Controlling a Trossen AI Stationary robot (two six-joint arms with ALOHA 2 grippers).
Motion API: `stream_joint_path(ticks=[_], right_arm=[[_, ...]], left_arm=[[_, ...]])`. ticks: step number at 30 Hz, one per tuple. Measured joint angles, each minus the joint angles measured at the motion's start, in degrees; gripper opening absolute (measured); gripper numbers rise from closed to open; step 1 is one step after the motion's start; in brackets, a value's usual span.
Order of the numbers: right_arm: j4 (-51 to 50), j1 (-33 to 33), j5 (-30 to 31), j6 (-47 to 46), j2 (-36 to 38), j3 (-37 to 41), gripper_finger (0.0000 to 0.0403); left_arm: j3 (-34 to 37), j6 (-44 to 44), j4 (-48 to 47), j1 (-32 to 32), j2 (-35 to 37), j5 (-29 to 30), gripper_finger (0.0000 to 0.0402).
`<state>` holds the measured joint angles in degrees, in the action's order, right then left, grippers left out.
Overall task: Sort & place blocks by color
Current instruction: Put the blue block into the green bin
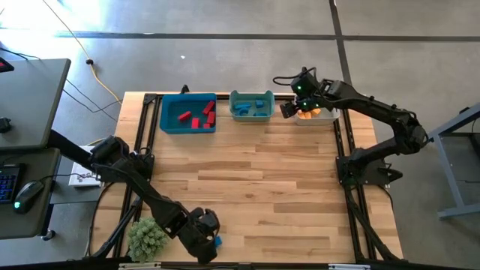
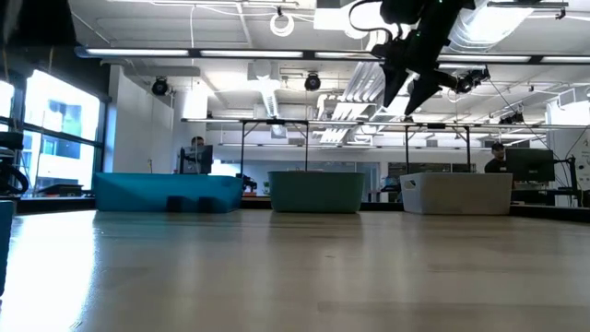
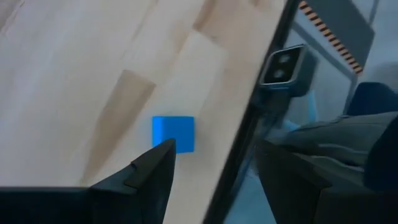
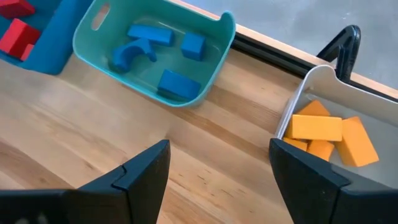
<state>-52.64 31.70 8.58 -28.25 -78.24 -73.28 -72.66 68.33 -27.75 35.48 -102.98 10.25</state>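
One blue block [image 3: 174,133], a small cube, lies flat on the wood close to the table's near edge [image 1: 217,241]. My left gripper [image 3: 214,155] hovers open over it, one fingertip [image 3: 163,152] right beside the cube and the other out past the table's edge. My right gripper [image 4: 217,155] hangs open high at the far side [image 1: 294,106], between the teal bin [image 4: 93,46], which holds blue blocks [image 4: 179,84], and the white bin [image 4: 298,93], which holds orange blocks [image 4: 317,127]. Red blocks [image 1: 196,118] lie in the blue bin [image 1: 168,112].
The three bins stand in a row along the far edge [image 2: 316,192]. A green fuzzy ball [image 1: 146,238] sits at the near left corner beside my left arm. The table's black frame rail [image 3: 249,130] runs just past the blue cube. Bare wood lies in the middle.
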Motion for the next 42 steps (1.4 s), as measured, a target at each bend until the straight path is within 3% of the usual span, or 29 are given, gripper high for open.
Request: stream_joint_path(ticks=[11,29,42], right_arm=[[0.1,0.0,0.0,-0.2,0.0,0.0,0.0259],[-0.3,0.0,0.0,-1.7,0.0,0.0,0.0259],[-0.2,0.0,0.0,-1.7,0.0,0.0,0.0259]], left_arm=[[-4.1,0.5,-5.9,-0.1,0.0,4.2,0.0206],[-4.1,-0.1,-5.2,1.3,-8.1,7.0,0.0206],[-4.1,-1.5,-3.5,2.9,-9.2,8.8,0.0206]])
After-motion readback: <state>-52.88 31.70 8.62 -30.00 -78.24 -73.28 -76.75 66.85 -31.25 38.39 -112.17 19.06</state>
